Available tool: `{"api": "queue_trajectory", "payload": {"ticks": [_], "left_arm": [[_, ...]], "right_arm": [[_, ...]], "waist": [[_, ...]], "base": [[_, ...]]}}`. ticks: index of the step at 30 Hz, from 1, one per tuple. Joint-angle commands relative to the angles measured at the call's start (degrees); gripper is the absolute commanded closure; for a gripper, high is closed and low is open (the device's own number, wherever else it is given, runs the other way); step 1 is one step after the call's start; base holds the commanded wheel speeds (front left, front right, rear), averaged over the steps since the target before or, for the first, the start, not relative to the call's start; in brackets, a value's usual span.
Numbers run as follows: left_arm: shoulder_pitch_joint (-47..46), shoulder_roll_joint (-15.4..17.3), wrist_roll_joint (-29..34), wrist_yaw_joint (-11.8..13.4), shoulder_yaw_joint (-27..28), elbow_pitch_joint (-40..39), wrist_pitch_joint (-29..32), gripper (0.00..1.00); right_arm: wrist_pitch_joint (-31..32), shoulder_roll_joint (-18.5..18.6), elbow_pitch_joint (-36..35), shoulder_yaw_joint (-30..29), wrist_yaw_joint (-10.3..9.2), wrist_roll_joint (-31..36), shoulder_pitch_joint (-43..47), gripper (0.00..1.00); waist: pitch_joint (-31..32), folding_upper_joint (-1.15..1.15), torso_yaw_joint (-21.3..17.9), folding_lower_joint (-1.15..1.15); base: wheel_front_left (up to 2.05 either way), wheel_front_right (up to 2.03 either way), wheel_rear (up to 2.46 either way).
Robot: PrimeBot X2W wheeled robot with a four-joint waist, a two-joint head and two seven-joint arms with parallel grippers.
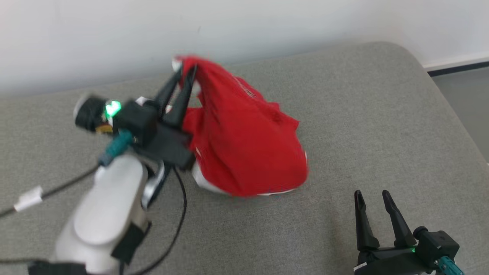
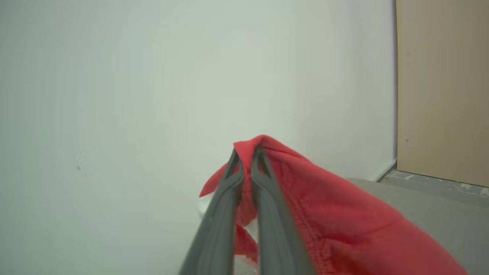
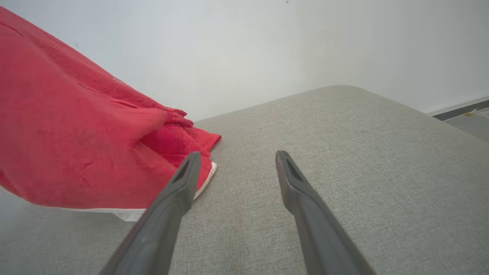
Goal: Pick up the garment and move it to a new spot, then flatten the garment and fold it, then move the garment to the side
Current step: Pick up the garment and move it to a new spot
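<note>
**A:** Where is the red fabric garment with white trim (image 1: 244, 145)?

**B:** Over the middle of the grey upholstered cushion (image 1: 382, 114). Its top fold hangs high above the cushion. I cannot tell whether its lower hem touches the cushion or is just off it.

**A:** What holds it?

**B:** The left end effector (image 1: 186, 71), pinched tight on that top fold. The right end effector (image 1: 371, 194) stands open and empty over the cushion's near right corner.

**A:** How should it be carried?

**B:** I'd lift until the hem clears the cushion. I'd then travel slowly so the thin pinch doesn't slip, and lower it onto the cushion's bare right half.

**A:** Any writing?

**B:** There are pale marks on the red cloth, too blurred to read.
</note>
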State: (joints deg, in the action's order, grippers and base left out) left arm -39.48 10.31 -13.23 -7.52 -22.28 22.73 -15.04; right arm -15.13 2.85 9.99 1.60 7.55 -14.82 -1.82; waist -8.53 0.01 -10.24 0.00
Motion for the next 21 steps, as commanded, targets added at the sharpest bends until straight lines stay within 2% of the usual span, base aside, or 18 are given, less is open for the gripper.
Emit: {"api": "queue_trajectory", "payload": {"ticks": [1,6,16,21], "left_arm": [[-4.7,0.9,-1.5,0.1,-1.3,-0.3,-0.2,1.00],[-18.5,3.5,-4.5,0.1,-7.6,1.3,-0.2,1.00],[-32.5,4.2,-8.8,0.1,-12.0,3.5,-0.2,1.00],[-37.1,4.6,-10.7,0.1,-12.0,4.4,-0.2,1.00]], "right_arm": [[-0.1,0.0,0.2,0.4,-0.12,-0.5,0.3,0.00],[0.0,0.0,0.4,1.2,-0.12,-2.1,1.2,0.00],[0.0,0.0,1.1,0.8,-0.13,-3.0,2.1,0.00],[0.0,0.0,1.3,0.5,-0.13,-3.0,2.3,0.00]], "waist": [[1.2,-0.01,0.4,0.00],[2.0,-0.01,-1.5,0.00],[2.3,-0.01,-4.0,0.00],[2.5,-0.01,-4.4,0.00]], "base": [[0.00,0.00,0.00],[0.00,0.00,0.00],[0.00,0.00,0.00],[0.00,0.00,0.00]]}}
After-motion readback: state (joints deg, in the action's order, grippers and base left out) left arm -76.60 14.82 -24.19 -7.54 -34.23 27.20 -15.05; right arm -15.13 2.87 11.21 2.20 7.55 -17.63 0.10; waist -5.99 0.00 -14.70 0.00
